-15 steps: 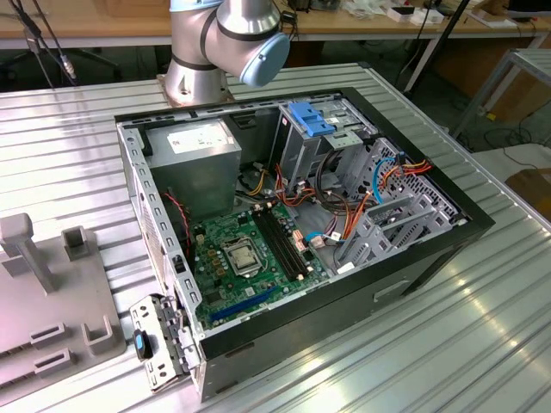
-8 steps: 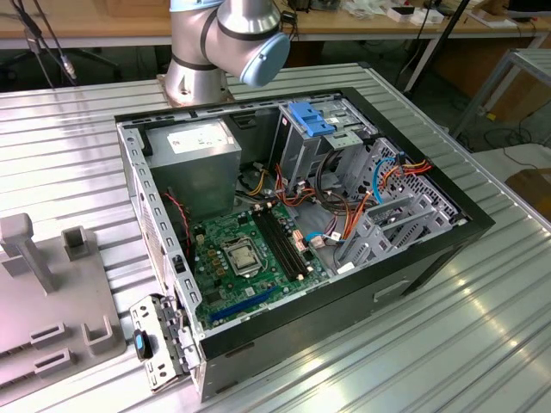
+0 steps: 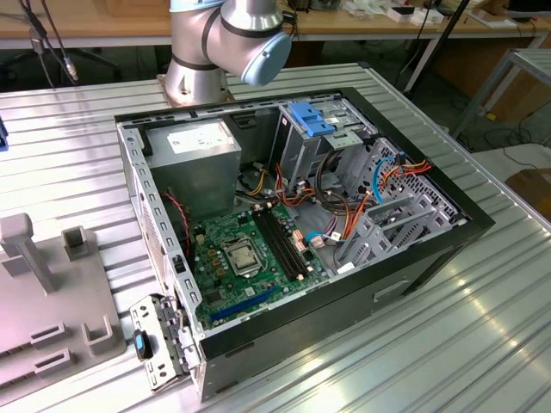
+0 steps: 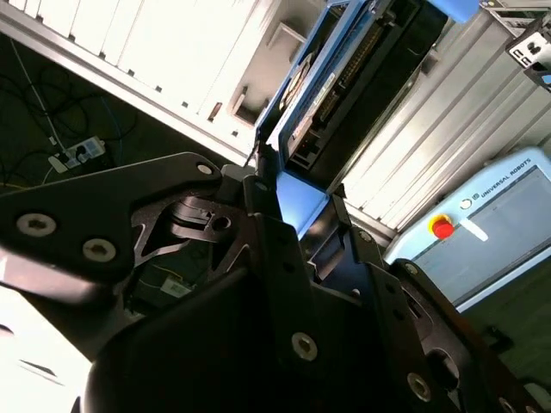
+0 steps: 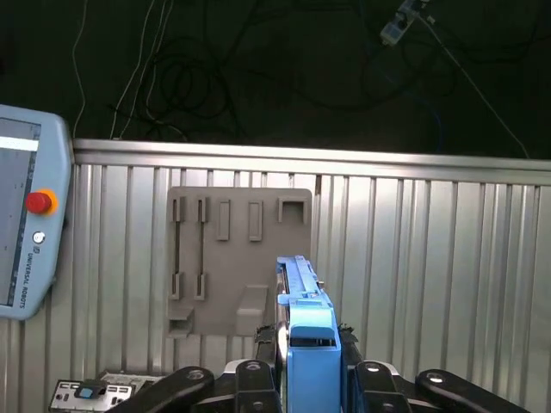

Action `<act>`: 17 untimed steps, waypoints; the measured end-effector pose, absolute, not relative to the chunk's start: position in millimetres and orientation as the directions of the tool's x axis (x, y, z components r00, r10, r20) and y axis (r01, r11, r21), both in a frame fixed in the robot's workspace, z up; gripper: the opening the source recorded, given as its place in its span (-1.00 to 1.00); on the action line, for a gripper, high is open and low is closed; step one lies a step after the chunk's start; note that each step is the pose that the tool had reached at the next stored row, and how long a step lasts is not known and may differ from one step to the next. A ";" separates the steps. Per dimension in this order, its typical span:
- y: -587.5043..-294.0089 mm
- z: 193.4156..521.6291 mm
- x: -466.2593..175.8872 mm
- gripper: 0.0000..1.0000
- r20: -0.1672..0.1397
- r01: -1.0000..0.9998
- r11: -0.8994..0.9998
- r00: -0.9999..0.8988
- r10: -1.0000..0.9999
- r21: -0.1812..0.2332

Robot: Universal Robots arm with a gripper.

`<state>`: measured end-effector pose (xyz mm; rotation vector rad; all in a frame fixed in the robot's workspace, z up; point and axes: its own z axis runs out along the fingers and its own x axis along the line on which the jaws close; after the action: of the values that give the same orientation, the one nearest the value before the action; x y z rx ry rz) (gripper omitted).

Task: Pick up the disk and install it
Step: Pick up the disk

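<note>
In the exterior view, the open computer case [image 3: 293,215] is seen in the middle of the ribbed metal table [image 3: 482,344], and the arm [image 3: 228,39] is mounted at the table's far edge. A drive cage [image 3: 323,142] capped by a light-blue latch plate [image 3: 312,118] is set at the case's far end. Loose cables [image 3: 379,185] are strung just beside it and are judged the likeliest snag for anything lowered there. A grey fixture plate [image 3: 52,292] lies by the table's edge on the exterior view's left.

In the second wrist view, the disk [image 4: 344,77] is clamped edge-on by the gripper [image 4: 297,202]. Its blue carrier is pinched between the fingers [image 4: 280,258], and it is held clear of the table. A teach pendant [image 4: 491,215] is seen beyond.

In the first wrist view, the disk [image 5: 301,297] is held over the fixture plate, whose slots look vacant. The step is judged to be the carry. A firm, square grip is advised, so that the rails are not skewed.
</note>
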<state>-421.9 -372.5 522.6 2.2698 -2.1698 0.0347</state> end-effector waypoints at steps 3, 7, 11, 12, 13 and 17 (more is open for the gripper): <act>-372.5 522.5 -415.5 -0.26 0.017 -0.999 -0.045 0.045 -0.999 -0.014; -372.4 521.7 -403.2 -0.26 0.017 -0.999 -0.045 0.045 -0.999 -0.014; -372.4 520.9 -391.1 -0.26 0.017 -0.999 -0.044 0.044 -0.999 -0.014; -372.5 520.6 -389.3 -0.26 0.017 -0.999 -0.042 0.042 -0.999 -0.014; -372.5 520.4 -387.2 -0.26 0.017 -0.999 -0.039 0.039 -0.999 -0.014; -372.4 518.1 -374.1 -0.26 0.017 -0.999 -0.029 0.029 -0.999 -0.014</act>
<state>-374.1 -372.4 518.1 2.2519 -2.1880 0.0347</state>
